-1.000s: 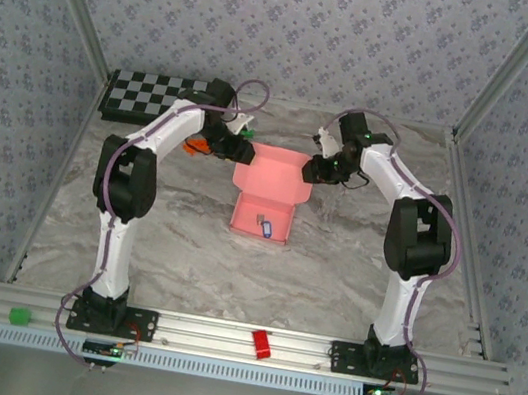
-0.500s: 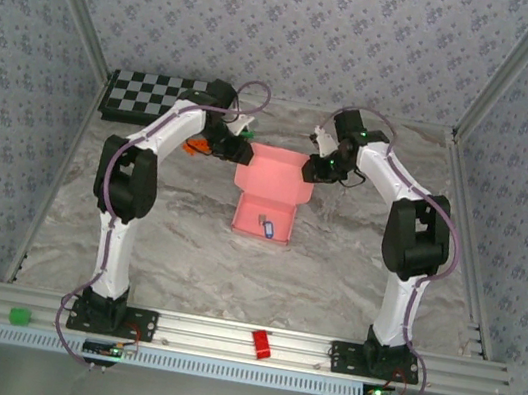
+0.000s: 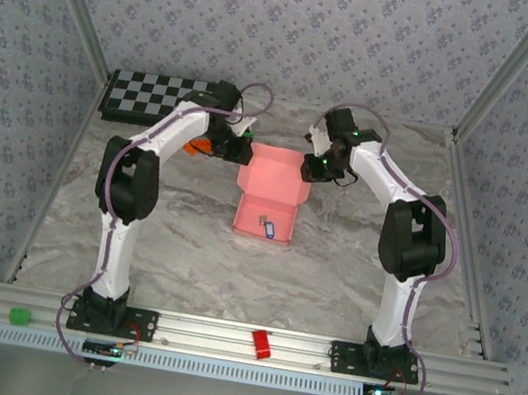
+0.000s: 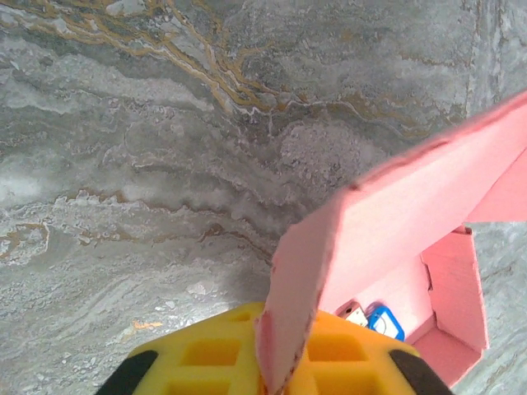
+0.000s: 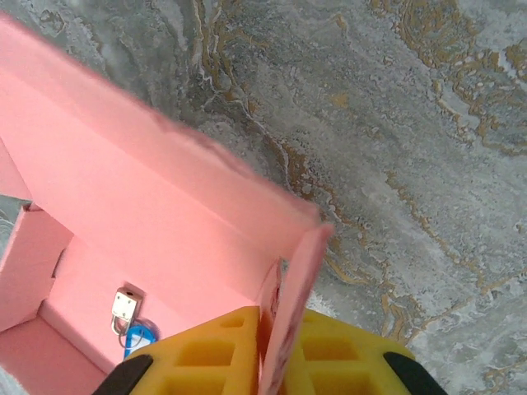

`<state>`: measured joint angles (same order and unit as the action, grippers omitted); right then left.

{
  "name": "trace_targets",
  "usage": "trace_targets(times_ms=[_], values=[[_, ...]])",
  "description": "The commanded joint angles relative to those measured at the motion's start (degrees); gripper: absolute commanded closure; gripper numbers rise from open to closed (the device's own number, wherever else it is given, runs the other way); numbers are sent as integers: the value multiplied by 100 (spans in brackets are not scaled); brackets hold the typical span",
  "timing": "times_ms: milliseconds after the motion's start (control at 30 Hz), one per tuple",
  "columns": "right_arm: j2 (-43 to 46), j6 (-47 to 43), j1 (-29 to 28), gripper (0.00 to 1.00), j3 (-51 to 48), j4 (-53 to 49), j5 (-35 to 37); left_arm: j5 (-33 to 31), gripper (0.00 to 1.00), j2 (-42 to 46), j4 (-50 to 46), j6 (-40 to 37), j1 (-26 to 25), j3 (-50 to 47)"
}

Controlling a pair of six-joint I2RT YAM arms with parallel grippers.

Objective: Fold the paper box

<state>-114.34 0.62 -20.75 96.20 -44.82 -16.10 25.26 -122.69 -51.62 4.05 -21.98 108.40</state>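
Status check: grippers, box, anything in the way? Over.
Left gripper shut on the paper box, at a lid flap. Right gripper shut on the opposite flap. Small blue item lies inside the box.

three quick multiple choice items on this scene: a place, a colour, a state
1. Where is the checkerboard? A far left corner of the table B near rail C table centre
2. What colour is the paper box? A white B pink C green
3. The left gripper is: A open B holding a red block C pinching a box flap
1 A, it lies far left in the top view. 2 B, its card is pink. 3 C, a flap edge sits between its yellow fingers.
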Motion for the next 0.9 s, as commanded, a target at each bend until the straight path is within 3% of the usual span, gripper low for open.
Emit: trace_targets(times_ms=[0, 867], values=[[261, 250, -92, 89, 18, 198, 400, -317, 92, 386, 304, 243, -68, -69], [852, 160, -686, 100, -1041, 2989, 2183, -1637, 100, 1677, 3416, 1130, -252, -2155]])
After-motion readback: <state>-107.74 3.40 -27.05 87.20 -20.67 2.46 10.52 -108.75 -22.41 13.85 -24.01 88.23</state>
